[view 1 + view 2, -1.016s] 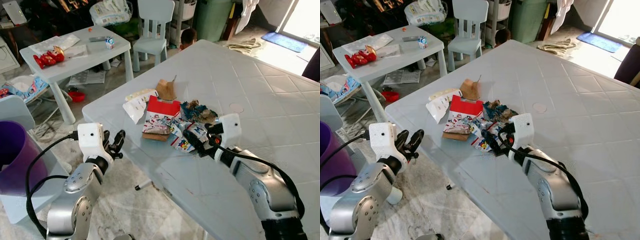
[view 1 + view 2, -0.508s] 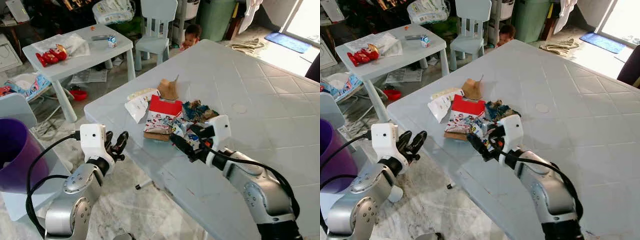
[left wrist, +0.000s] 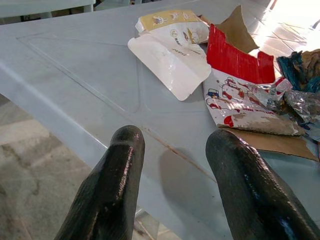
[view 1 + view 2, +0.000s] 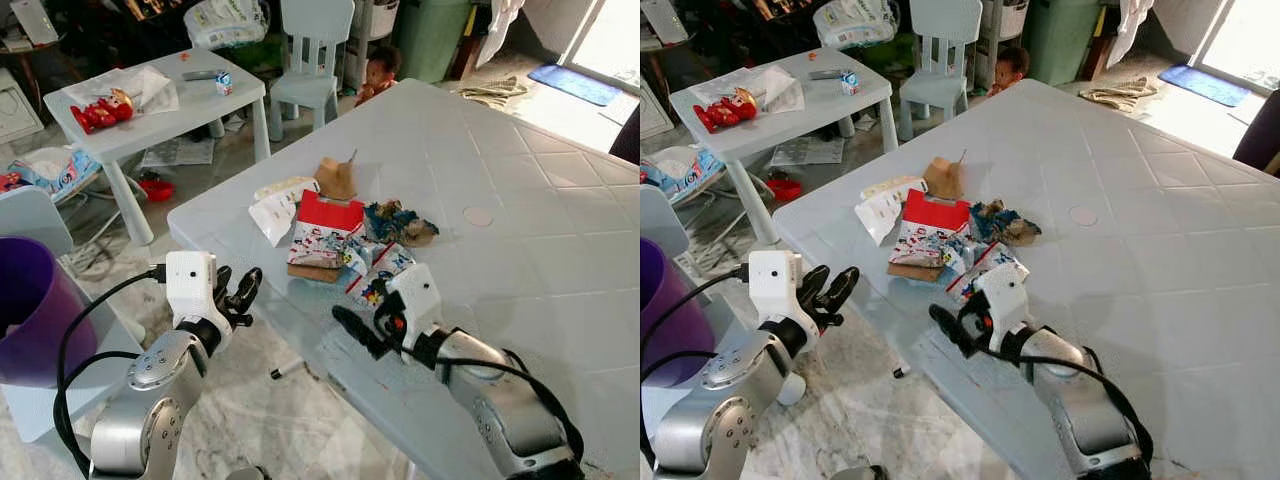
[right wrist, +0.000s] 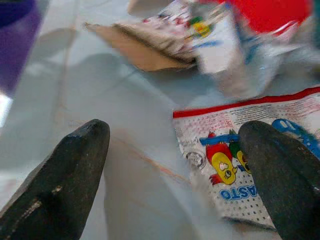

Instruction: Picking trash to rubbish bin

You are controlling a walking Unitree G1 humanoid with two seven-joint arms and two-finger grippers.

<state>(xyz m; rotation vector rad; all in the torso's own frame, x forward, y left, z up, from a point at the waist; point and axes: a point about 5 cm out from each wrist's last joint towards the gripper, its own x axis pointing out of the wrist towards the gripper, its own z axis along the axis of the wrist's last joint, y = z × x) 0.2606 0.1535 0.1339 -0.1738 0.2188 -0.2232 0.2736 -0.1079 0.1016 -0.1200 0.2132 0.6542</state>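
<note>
The right gripper point(image 5: 170, 165) is empty, fingers spread, beside the snack wrapper point(image 5: 260, 145) — seemingly untouched; it should straddle the wrapper's edge, then pinch firmly.

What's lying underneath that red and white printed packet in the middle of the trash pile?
A flat piece of brown cardboard sticks out from under the red and white packet, lying on the table. How far it reaches beneath is covered by the packet, as is anything else under there.
</note>
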